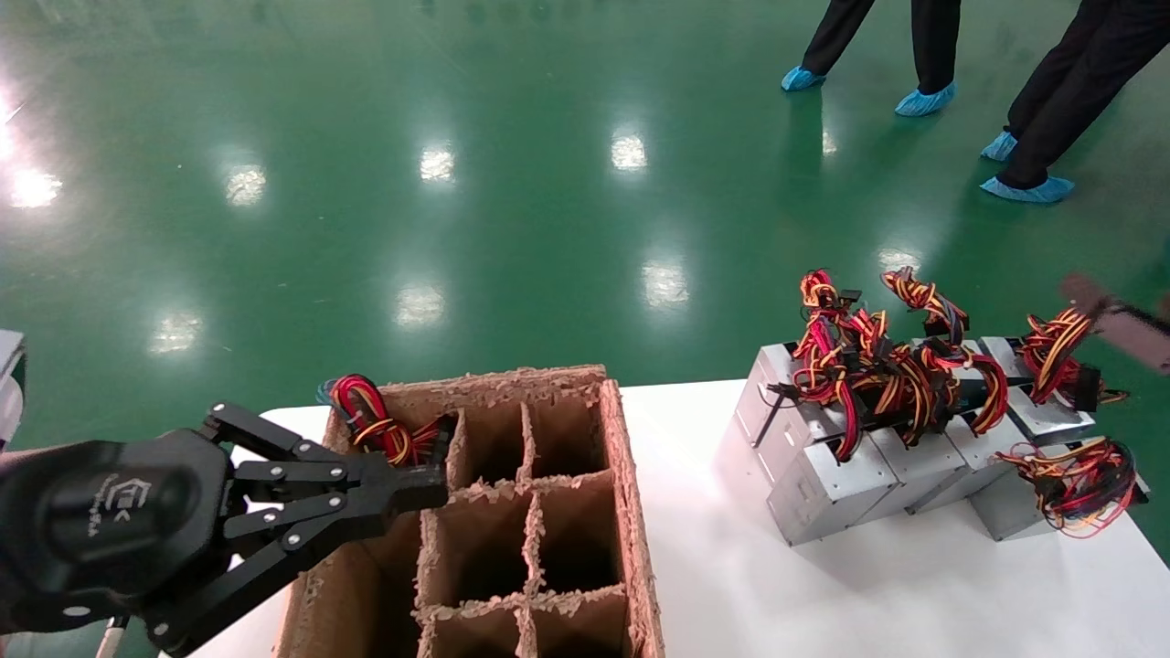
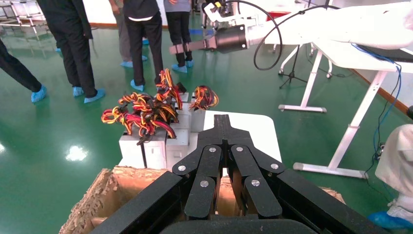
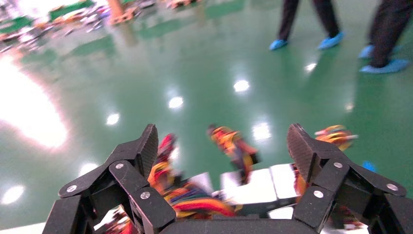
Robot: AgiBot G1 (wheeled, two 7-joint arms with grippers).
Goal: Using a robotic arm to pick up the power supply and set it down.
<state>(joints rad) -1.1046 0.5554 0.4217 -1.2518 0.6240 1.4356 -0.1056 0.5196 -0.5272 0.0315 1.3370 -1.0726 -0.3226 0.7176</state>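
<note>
Several silver-grey power supplies (image 1: 850, 466) with red, yellow and black wire bundles are clustered on the right of the white table (image 1: 731, 567). My right gripper (image 1: 1120, 322) is blurred at the right edge, above that cluster. In the right wrist view it (image 3: 224, 144) is open, fingers wide apart over the silver boxes (image 3: 263, 185) and touching none. My left gripper (image 1: 430, 484) is shut on nothing, its tip over the brown cardboard box (image 1: 631, 493). In the left wrist view its fingers (image 2: 223, 124) are pressed together and point toward the cluster (image 2: 156, 146).
The divided cardboard box takes up the table's left half. A red and yellow wire bundle (image 1: 370, 416) sticks up from its far-left compartment. People in blue shoe covers (image 1: 923, 96) stand on the green floor beyond. A bare strip of table lies between box and cluster.
</note>
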